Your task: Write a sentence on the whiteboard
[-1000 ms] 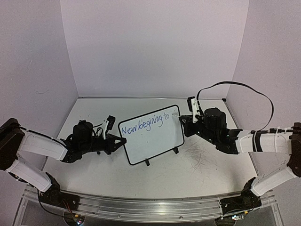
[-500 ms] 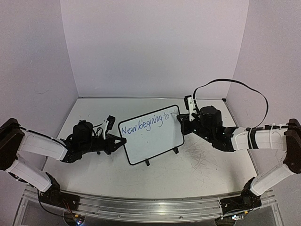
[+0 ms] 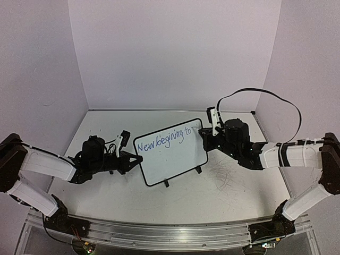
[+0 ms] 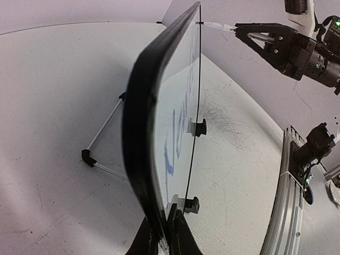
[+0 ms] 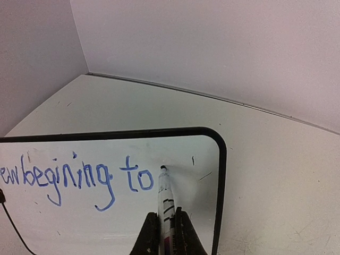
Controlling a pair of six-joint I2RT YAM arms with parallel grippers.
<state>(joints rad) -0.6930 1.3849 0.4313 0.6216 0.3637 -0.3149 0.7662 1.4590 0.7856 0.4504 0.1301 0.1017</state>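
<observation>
The whiteboard [image 3: 175, 156] stands tilted at the table's middle on two black feet. Blue writing [image 3: 163, 139] on it reads "New begining to"; the right wrist view shows "begining to" [image 5: 79, 178]. My left gripper [image 3: 134, 159] is shut on the board's lower left edge [image 4: 146, 175]; its fingers [image 4: 180, 236] pinch the black frame. My right gripper [image 3: 208, 139] is shut on a white marker [image 5: 164, 199]. The marker's tip [image 5: 163, 168] is at the board just right of the "o", near the upper right corner.
Faint grey scribble marks [image 3: 226, 172] cover the tabletop right of the board. The wire stand [image 4: 103, 141] props the board from behind. A metal rail [image 3: 170, 234] runs along the near edge. Purple walls close the back and both sides.
My right gripper has moved left and slightly up with the marker, bringing its tip to the board just after "to". The left arm and the board have not moved.
</observation>
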